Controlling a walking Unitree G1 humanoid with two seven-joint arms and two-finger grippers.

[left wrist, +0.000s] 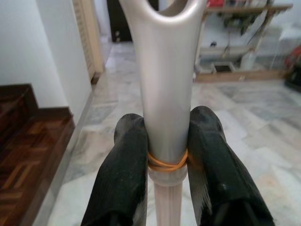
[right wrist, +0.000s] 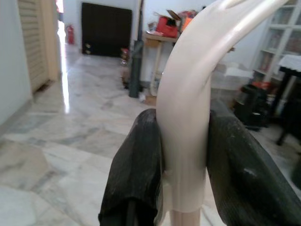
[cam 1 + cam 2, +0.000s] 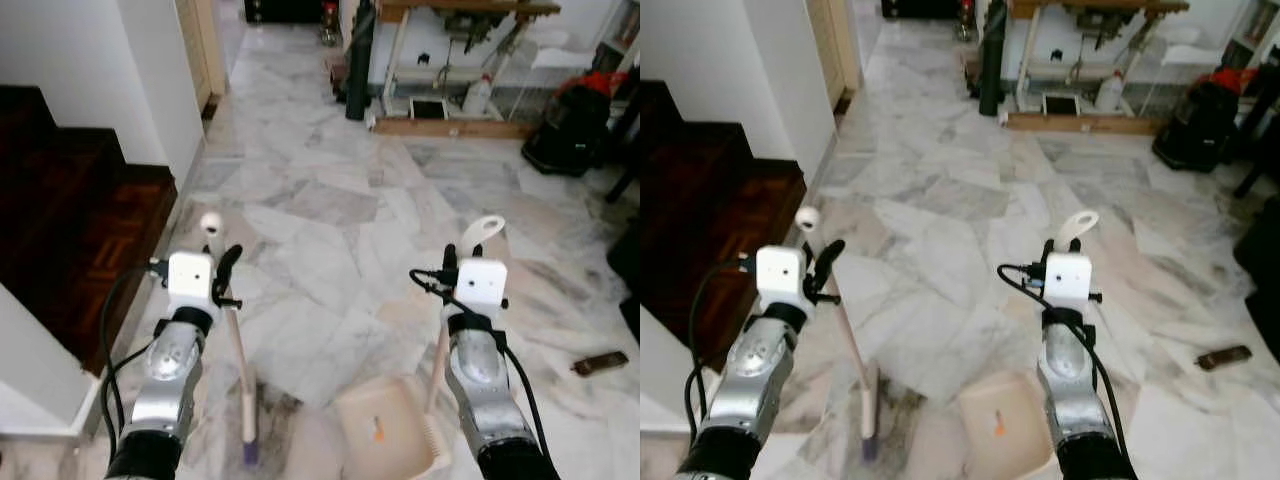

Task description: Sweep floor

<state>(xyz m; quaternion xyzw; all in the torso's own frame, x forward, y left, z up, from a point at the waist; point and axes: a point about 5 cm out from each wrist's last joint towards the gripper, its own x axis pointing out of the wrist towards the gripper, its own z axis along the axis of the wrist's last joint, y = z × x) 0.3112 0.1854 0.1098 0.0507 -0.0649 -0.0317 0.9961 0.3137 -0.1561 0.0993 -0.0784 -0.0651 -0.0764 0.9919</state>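
My left gripper point(image 3: 222, 272) is shut on the pale handle of a broom point(image 3: 238, 360). The handle slants down to the broom's purple-tipped head point(image 3: 248, 448) on the marble floor point(image 3: 320, 210). In the left wrist view both black fingers point(image 1: 127, 160) press the broom handle point(image 1: 167, 70) at an orange rubber band. My right gripper point(image 3: 455, 262) is shut on the looped handle point(image 3: 484, 232) of a beige dustpan point(image 3: 385, 420). The dustpan rests on the floor between my arms, with a small orange bit point(image 3: 378, 433) in it. The right wrist view shows the dustpan handle point(image 2: 188, 70) clamped between the fingers.
Dark wooden stairs point(image 3: 70, 230) and a white wall corner point(image 3: 150, 90) lie close on my left. Far ahead are a cluttered table point(image 3: 450, 70), a dark cylinder point(image 3: 358, 70) and a black and red machine point(image 3: 570, 125). A small dark object point(image 3: 600, 362) lies on the floor at right.
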